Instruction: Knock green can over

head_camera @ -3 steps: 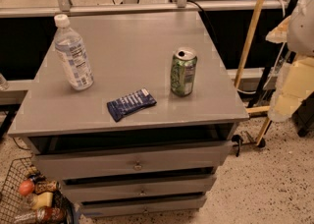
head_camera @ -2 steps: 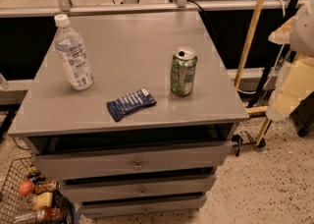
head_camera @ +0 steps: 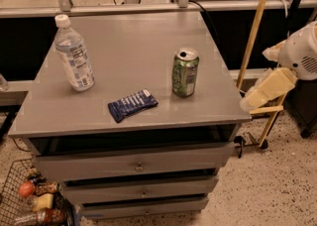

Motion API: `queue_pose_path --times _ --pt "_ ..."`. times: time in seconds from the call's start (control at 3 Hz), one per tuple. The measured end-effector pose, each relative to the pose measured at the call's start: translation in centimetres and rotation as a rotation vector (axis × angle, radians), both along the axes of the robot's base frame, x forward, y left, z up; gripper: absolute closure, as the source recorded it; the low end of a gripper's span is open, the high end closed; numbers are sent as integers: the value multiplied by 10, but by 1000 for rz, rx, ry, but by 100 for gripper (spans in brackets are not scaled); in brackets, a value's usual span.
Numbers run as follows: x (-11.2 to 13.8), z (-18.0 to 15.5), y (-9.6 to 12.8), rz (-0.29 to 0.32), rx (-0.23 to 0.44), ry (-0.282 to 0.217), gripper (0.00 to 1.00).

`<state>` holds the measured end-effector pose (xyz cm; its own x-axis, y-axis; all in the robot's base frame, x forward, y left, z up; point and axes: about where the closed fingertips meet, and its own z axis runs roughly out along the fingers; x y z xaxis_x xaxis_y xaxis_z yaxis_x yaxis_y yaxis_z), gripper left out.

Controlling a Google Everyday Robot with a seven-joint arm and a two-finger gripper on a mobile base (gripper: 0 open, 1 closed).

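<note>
The green can stands upright on the grey cabinet top, near its right front part; its silver top with the opening faces up. My gripper, a cream-coloured part under the white arm housing, hangs off the cabinet's right front corner, to the right of the can and about level with its top. It does not touch the can or the cabinet.
A clear water bottle with a white cap stands at the left. A flat dark blue snack wrapper lies in front, left of the can. A wooden pole leans at the right. A wire basket of items sits on the floor at bottom left.
The arm and gripper have moved left and down, closer to the cabinet's right front corner. The can, bottle and wrapper have not moved.
</note>
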<state>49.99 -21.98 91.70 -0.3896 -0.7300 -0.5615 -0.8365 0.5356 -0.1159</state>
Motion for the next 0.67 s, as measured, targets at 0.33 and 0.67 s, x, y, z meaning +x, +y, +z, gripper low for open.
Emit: queue_pose_path --times 0.33,0.67 --pt "17 8 3 -30 31 -61 0" --pt "17 8 3 -30 31 -62 0"
